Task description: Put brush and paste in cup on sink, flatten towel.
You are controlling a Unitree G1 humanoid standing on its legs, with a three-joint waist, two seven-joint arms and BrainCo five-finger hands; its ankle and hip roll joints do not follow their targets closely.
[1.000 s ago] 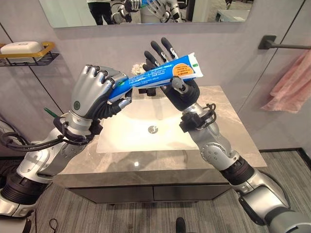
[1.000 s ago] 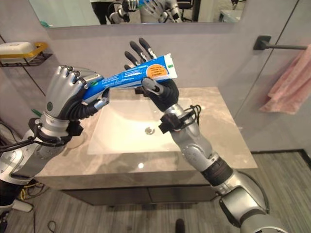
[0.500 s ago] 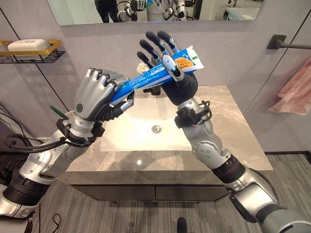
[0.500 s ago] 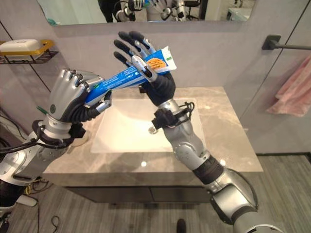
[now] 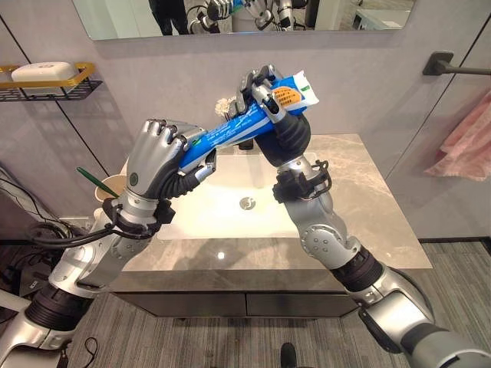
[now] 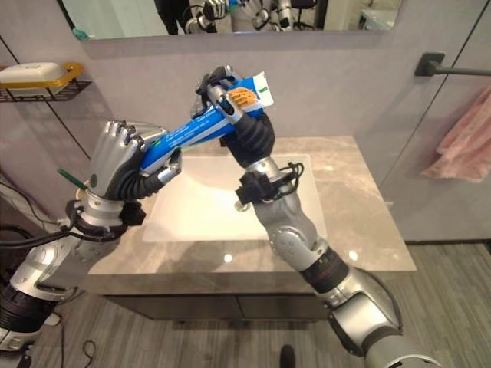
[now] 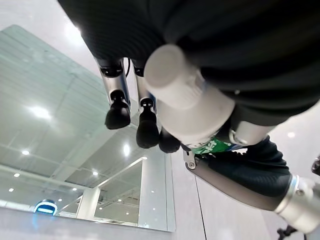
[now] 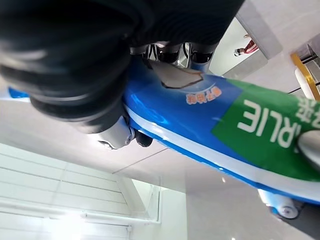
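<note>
A blue toothpaste tube (image 5: pixel 238 126) is held slanted in the air above the sink basin (image 5: pixel 230 211). My left hand (image 5: pixel 157 157) is shut on its lower, capped end; the white cap (image 7: pixel 175 82) shows past the curled fingers (image 7: pixel 118 112). My right hand (image 5: pixel 278 126) is curled round the tube's upper end (image 8: pixel 210 125), near the orange label. A beige cup (image 5: pixel 111 188) stands on the counter at the far left with a green toothbrush (image 5: pixel 89 176) in it. A pink towel (image 5: pixel 468 142) hangs bunched at the right wall.
The grey stone counter (image 5: pixel 360 207) runs round the basin, with bare room to its right. A towel bar (image 5: pixel 453 67) is above the towel. A wire shelf with a soap dish (image 5: pixel 42 77) hangs at the upper left. A mirror (image 5: pixel 115 15) hangs on the upper part of the back wall.
My right hand's fingers, spread straight before, have curled round the tube's upper end. The tube now slants more steeply, with my left hand a little lower.
</note>
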